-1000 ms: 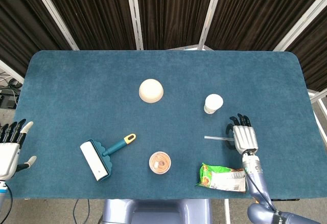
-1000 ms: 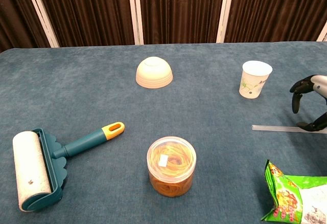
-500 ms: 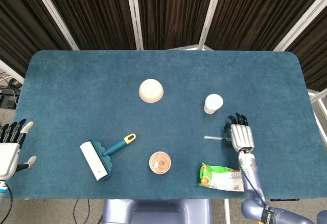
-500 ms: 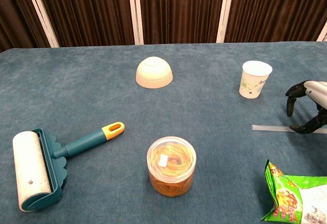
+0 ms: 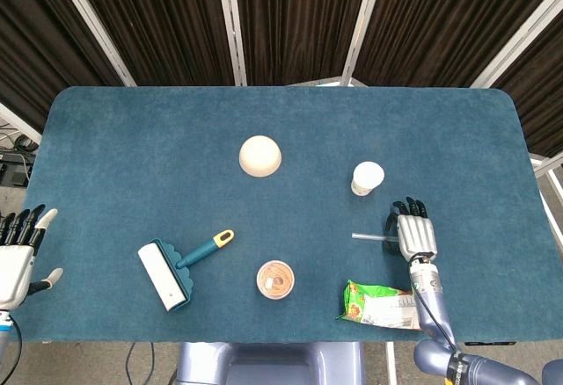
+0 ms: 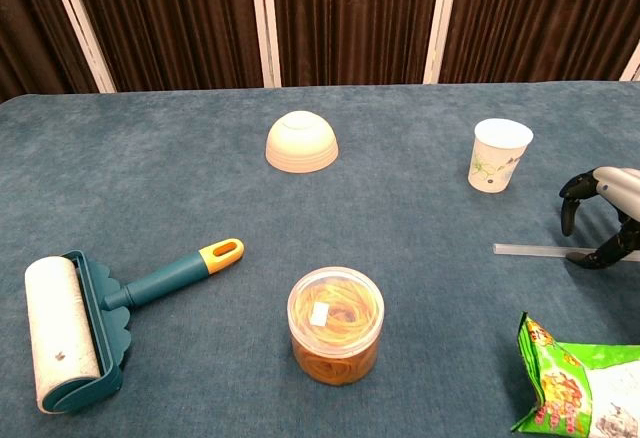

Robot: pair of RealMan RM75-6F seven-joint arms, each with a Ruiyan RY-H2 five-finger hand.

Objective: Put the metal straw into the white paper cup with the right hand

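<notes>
The metal straw [image 5: 368, 237] [image 6: 530, 251] lies flat on the blue table, pointing left-right, below the white paper cup [image 5: 367, 177] [image 6: 499, 155], which stands upright. My right hand [image 5: 415, 236] [image 6: 602, 230] hangs over the straw's right end. Its fingers curve downward, with one dark fingertip on each side of the straw, and nothing is gripped. In the chest view the hand is cut off by the right edge. My left hand [image 5: 16, 253] is held off the table's left side with its fingers spread, holding nothing.
A green snack bag [image 5: 380, 305] [image 6: 580, 383] lies just below the right hand. Also on the table are a clear jar of rubber bands [image 5: 275, 279] [image 6: 335, 324], a teal lint roller [image 5: 176, 271] [image 6: 90, 308] and an upturned cream bowl [image 5: 260, 156] [image 6: 301, 142].
My right hand has crept slightly left along the straw and settled lower over its right end. The straw, cup and left hand have not moved.
</notes>
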